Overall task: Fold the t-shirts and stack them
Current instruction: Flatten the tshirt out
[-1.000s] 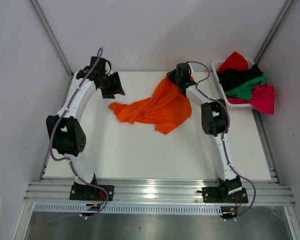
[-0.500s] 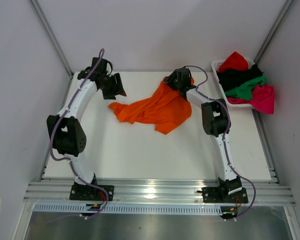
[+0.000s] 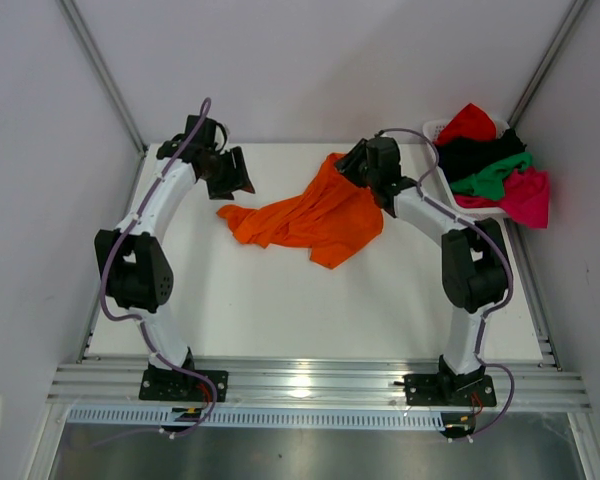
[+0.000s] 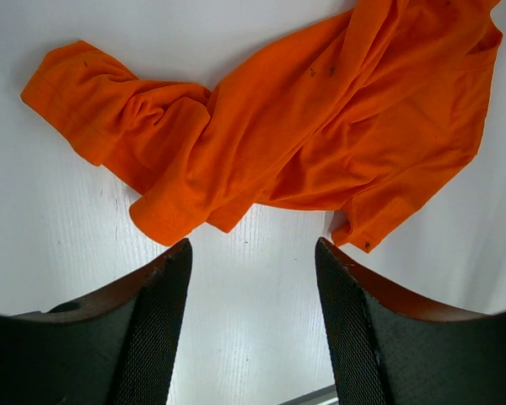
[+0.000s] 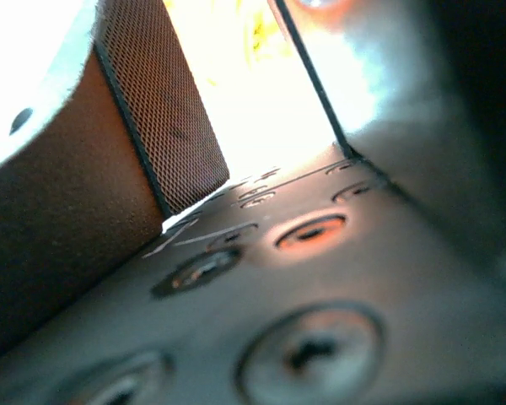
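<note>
A bright orange t-shirt (image 3: 310,215) lies crumpled on the white table (image 3: 280,300), its far corner bunched up. My right gripper (image 3: 358,165) sits at that raised corner. Its jaws stand apart in the right wrist view, with a bright gap and nothing between the pads (image 5: 160,110). My left gripper (image 3: 238,182) hovers open just behind the shirt's left end. In the left wrist view the orange t-shirt (image 4: 304,126) spreads beyond the open gripper (image 4: 253,253), over bare table. Red (image 3: 468,122), black (image 3: 475,152), green (image 3: 495,175) and pink (image 3: 528,195) t-shirts are piled in a basket.
The white slatted basket (image 3: 432,130) stands at the table's far right corner, overflowing past its edge. Grey walls close in the table at the back and sides. A metal rail (image 3: 310,380) carrying both arm bases runs along the near edge.
My right gripper has opened and let go of the orange t-shirt, and that arm has swung to the right. The shirt's raised corner has sagged slightly. The left arm has barely moved.
</note>
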`<act>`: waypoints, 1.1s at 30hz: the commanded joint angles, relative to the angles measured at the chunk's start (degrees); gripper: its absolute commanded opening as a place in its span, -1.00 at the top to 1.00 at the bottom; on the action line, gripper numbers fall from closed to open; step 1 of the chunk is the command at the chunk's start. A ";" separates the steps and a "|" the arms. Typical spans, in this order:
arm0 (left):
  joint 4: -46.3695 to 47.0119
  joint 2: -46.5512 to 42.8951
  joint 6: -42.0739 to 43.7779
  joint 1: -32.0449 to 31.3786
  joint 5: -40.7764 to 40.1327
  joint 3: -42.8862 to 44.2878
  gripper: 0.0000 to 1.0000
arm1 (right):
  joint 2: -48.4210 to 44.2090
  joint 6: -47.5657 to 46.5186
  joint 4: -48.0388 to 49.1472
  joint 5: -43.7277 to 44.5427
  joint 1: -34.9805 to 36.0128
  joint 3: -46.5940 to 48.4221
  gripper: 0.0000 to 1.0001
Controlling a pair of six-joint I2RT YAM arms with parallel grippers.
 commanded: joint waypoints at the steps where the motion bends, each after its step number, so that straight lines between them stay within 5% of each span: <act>1: 1.33 0.17 0.82 -0.41 0.61 0.01 -0.27 | -1.42 1.88 -9.24 2.93 1.12 -2.61 0.22; 11: 1.15 -1.58 1.17 -0.41 0.09 -0.16 -0.27 | 2.44 3.90 -5.93 2.94 1.91 -7.89 0.24; 33: 1.42 -5.71 0.82 -0.41 -0.09 -0.87 -0.26 | 5.00 9.88 -32.02 4.87 1.39 -2.71 0.26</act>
